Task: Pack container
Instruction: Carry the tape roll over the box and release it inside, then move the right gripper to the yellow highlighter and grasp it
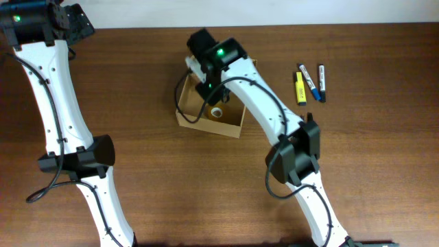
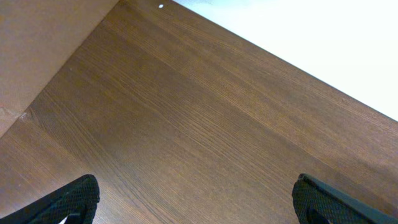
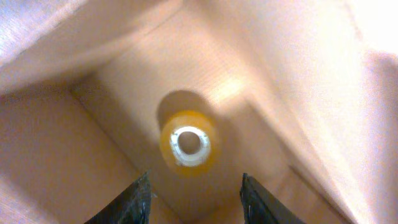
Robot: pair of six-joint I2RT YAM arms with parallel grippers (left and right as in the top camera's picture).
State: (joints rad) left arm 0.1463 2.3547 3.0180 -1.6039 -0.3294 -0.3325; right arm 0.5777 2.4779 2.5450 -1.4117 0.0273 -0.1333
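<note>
The container (image 1: 232, 118), an open tan cardboard box, sits mid-table; a yellow tape roll (image 3: 188, 146) lies inside.

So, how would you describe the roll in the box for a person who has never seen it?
On the brown table stands an open cardboard box near the middle. On its floor lies a small roll. It is round, yellow with a white core, while the pens outside are long and thin.

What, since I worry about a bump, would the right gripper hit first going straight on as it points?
Probably the yellow tape roll lying on the container floor, right ahead of the right gripper; depth is unclear.
</note>
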